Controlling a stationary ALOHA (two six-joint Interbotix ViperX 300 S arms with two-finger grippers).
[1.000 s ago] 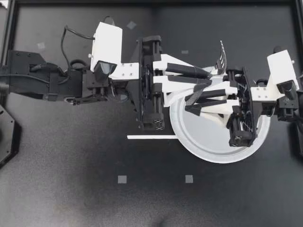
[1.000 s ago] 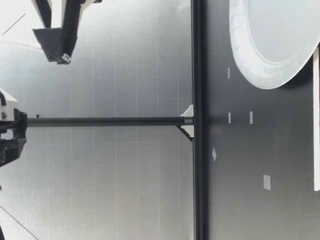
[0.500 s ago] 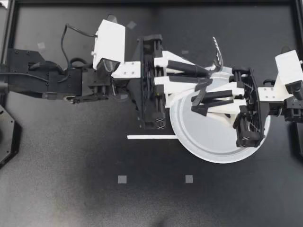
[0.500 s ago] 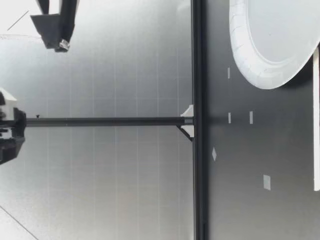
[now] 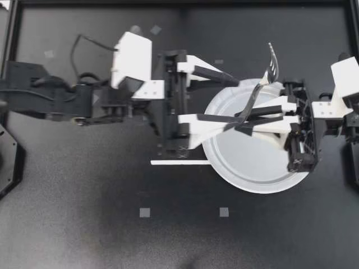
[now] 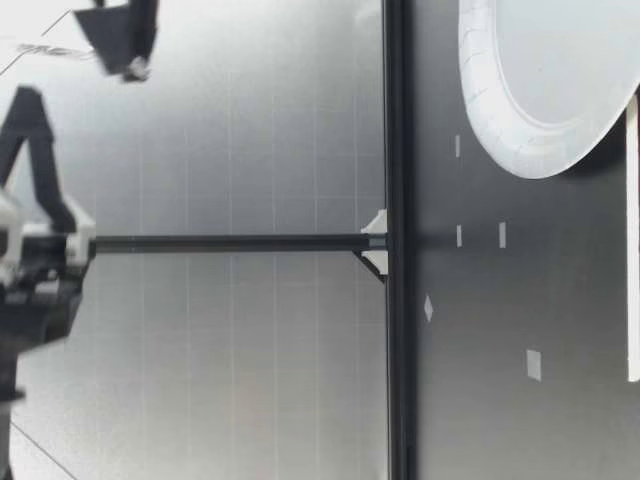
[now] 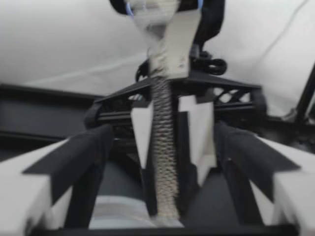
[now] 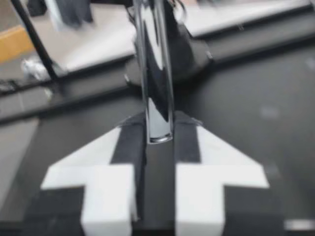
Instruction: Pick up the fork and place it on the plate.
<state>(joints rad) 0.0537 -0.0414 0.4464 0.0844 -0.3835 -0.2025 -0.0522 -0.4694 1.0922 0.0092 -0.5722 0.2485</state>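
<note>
The silver fork (image 5: 268, 70) hangs tilted over the far rim of the white paper plate (image 5: 255, 162), tines away from the plate. My right gripper (image 5: 242, 120) reaches in over the plate and is shut on the fork's handle. In the right wrist view the fork (image 8: 156, 73) stands clamped at my right gripper (image 8: 158, 141). My left gripper (image 5: 235, 101) is open wide, one finger on each side of the fork and the right gripper's tips, touching neither. The left wrist view shows my left gripper (image 7: 162, 130) spread around the fork (image 7: 163, 162). The low view shows the plate (image 6: 500, 110) on the table and gripper parts at the left.
A white strip (image 5: 179, 162) lies on the black table beside the plate's near-left rim. Two small grey squares (image 5: 145, 212) (image 5: 224, 212) mark the mat nearer the front. A black frame rail (image 5: 179, 3) runs along the table's back.
My left gripper has opened wide and let go of the fork. The right gripper keeps the fork, which has swung a little to the right over the plate's rim.
</note>
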